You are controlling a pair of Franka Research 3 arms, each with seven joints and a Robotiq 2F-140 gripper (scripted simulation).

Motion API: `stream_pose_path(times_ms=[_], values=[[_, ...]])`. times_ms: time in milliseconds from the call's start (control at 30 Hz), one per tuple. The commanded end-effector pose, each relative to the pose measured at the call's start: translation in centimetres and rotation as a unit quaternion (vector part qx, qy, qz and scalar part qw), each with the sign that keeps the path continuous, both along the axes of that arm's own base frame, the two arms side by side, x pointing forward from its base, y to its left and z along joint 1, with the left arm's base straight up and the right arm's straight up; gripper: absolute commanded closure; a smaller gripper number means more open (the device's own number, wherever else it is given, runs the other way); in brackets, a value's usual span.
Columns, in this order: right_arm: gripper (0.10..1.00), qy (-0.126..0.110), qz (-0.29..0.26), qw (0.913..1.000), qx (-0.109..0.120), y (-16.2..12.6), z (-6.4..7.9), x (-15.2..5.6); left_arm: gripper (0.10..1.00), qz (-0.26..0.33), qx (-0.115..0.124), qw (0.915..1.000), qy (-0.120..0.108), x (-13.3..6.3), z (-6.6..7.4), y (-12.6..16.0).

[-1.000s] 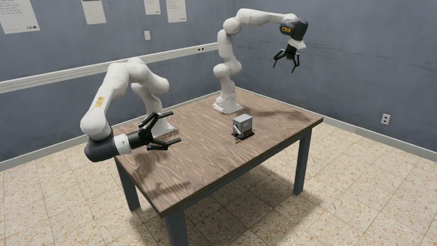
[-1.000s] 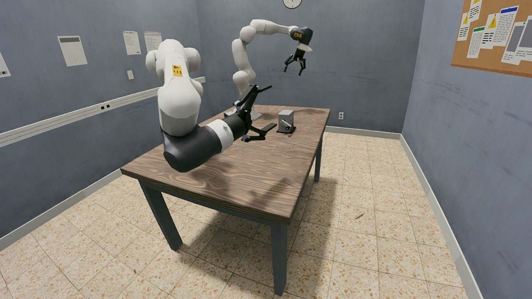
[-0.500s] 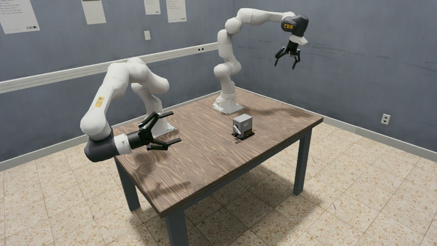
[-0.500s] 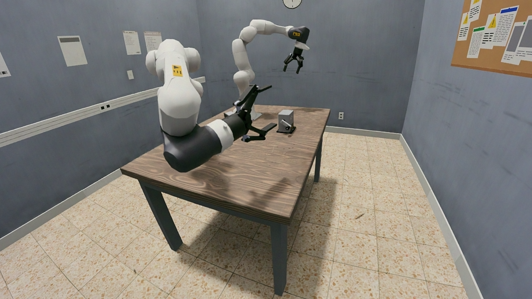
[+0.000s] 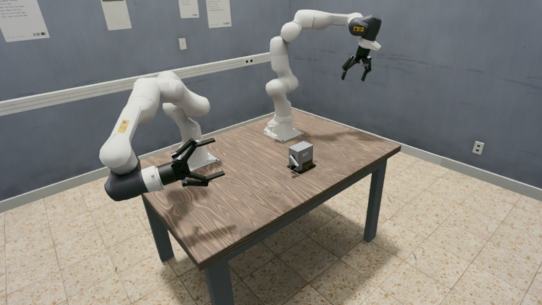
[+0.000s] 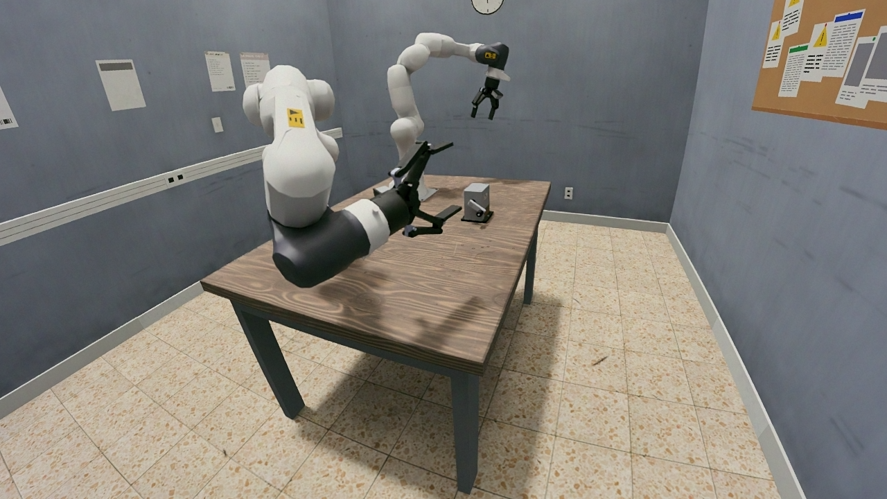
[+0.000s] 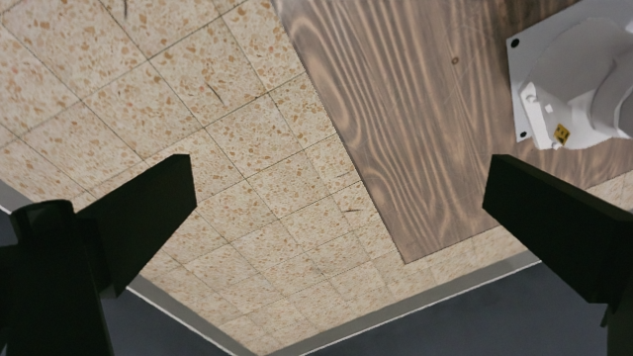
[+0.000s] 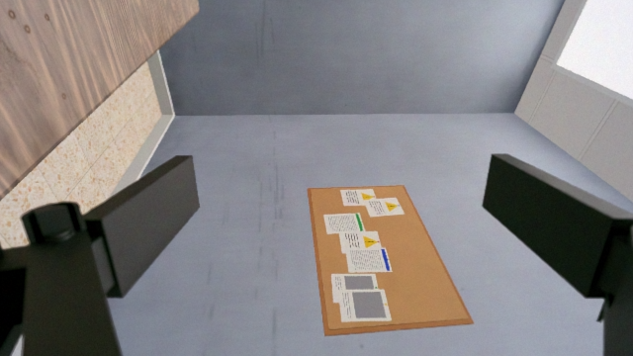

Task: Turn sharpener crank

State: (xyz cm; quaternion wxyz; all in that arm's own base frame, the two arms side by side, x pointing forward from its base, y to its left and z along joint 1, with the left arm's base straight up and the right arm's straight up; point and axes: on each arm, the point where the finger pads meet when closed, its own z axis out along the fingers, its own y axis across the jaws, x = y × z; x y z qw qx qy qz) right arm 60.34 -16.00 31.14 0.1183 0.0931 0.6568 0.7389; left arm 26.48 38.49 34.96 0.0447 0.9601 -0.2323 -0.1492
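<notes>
No turn of the crank [image 5: 293, 162] [image 6: 476, 208] can be confirmed; contact, grasp and the full clockwise turn appear left to be done. The pencil sharpener [image 5: 302, 154] [image 6: 476, 192] is stood upright on the tabletop [image 5: 246, 189] [image 6: 402, 278] [image 7: 406, 99] [image 8: 74, 59], inward of its edges, with approach room at the crank side. Left gripper [image 5: 353, 78] [image 6: 483, 116] [image 7: 338, 180] and right gripper [image 5: 219, 156] [image 6: 455, 177] [image 8: 340, 181] are spread wide, nothing grasped

Left pincer [image 5: 353, 79] [image 6: 482, 118] [image 7: 339, 180] higher (only slightly).
</notes>
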Motion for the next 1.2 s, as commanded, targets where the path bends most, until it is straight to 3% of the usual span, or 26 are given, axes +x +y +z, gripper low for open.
stream_pose_path(times_ms=[0,400,900,967,1000,1167], values=[[0.098,0.000,0.000,1.0000,0.000,0.0,0.0,0.0,0.098,0.048,0.010,0.9988,-0.009,-0.6,0.2,1.1],[0.098,0.000,0.000,1.0000,0.000,0.0,0.0,0.0,0.098,0.127,0.021,0.9913,-0.028,-3.2,0.9,3.9],[0.098,0.000,0.000,1.0000,0.000,0.0,0.0,0.0,0.098,0.254,0.040,0.9647,-0.056,-8.0,2.1,8.2],[0.098,0.000,0.000,1.0000,0.000,0.0,0.0,0.0,0.098,0.254,0.040,0.9647,-0.056,-8.0,2.1,8.2],[0.098,0.000,0.000,1.0000,0.000,0.0,0.0,0.0,0.098,0.275,0.043,0.9587,-0.061,-8.9,2.4,8.9],[0.098,0.000,0.000,1.0000,0.000,0.0,0.0,0.0,0.098,0.310,0.049,0.9469,-0.068,-10.5,2.8,10.0]])
